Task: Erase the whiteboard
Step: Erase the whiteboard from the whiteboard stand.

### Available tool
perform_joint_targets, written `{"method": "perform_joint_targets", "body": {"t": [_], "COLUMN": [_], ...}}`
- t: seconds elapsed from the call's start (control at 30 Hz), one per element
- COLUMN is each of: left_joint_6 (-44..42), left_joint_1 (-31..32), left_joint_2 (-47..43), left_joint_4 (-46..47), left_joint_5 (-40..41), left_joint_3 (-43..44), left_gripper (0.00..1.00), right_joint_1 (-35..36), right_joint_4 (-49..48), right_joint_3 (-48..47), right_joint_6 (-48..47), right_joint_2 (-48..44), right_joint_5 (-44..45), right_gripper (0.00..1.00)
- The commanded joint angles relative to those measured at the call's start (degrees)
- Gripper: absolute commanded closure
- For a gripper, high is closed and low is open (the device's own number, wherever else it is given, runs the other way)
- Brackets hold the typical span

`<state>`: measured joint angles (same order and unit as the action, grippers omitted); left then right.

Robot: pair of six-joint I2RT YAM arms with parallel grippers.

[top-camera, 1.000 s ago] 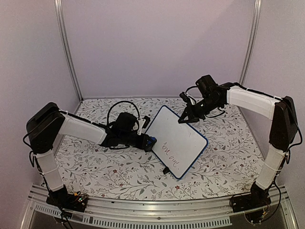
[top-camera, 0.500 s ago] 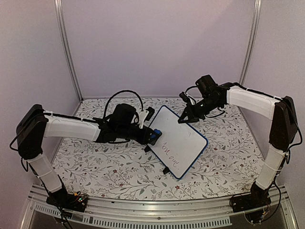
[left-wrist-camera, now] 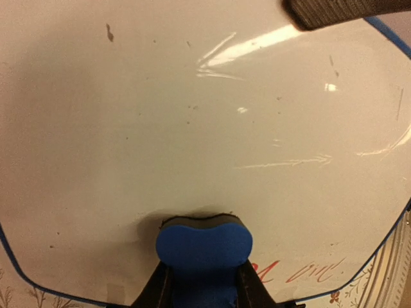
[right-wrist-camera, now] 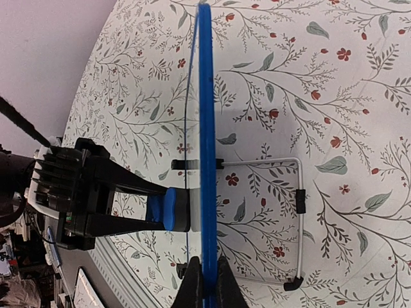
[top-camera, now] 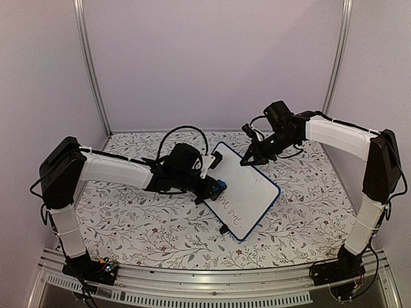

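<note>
The whiteboard (top-camera: 250,183), white with a dark blue frame, stands tilted on the floral table at centre. Reddish handwriting (top-camera: 232,206) runs along its lower part. My right gripper (top-camera: 249,160) is shut on the board's top edge; in the right wrist view the frame (right-wrist-camera: 207,115) shows edge-on between the closed fingers of that gripper (right-wrist-camera: 205,277). My left gripper (top-camera: 212,186) is shut on a blue eraser (top-camera: 220,187). The eraser (left-wrist-camera: 204,240) presses its dark pad against the board face (left-wrist-camera: 192,115), just left of the red writing (left-wrist-camera: 302,271). It also shows against the board as the eraser (right-wrist-camera: 172,210).
A white wire stand (right-wrist-camera: 299,205) with black feet props the board from behind. The floral cloth (top-camera: 141,224) covers the table. An aluminium rail (top-camera: 212,292) runs along the near edge, and upright posts (top-camera: 90,70) stand at the back corners.
My left arm has reached right, carrying the eraser from the board's left edge onto its face beside the writing. The right arm and the board have not moved.
</note>
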<state>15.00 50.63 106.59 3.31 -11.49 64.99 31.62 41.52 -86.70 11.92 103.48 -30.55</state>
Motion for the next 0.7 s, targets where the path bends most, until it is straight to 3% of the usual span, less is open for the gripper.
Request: {"method": "perform_joint_targets", "body": {"t": [0.0,0.67], "left_joint_6": [-0.64,3.37], "left_joint_1": [1.2,5.23], "left_joint_2": [1.37,-0.32], "left_joint_4": [-1.27,-1.52], "left_joint_5": [0.19,-1.43], "left_joint_3": [0.23,-8.62], "left_gripper": [1.0,1.0], "right_joint_1": [2.22,2.22], "right_joint_4": [5.75,5.77], "right_joint_3": [2.23,2.14], "right_joint_6": [-1.34,-1.27], "right_joint_2": [1.55,1.66], "right_joint_5": [2.16,1.98], "right_gripper": [1.0,1.0]}}
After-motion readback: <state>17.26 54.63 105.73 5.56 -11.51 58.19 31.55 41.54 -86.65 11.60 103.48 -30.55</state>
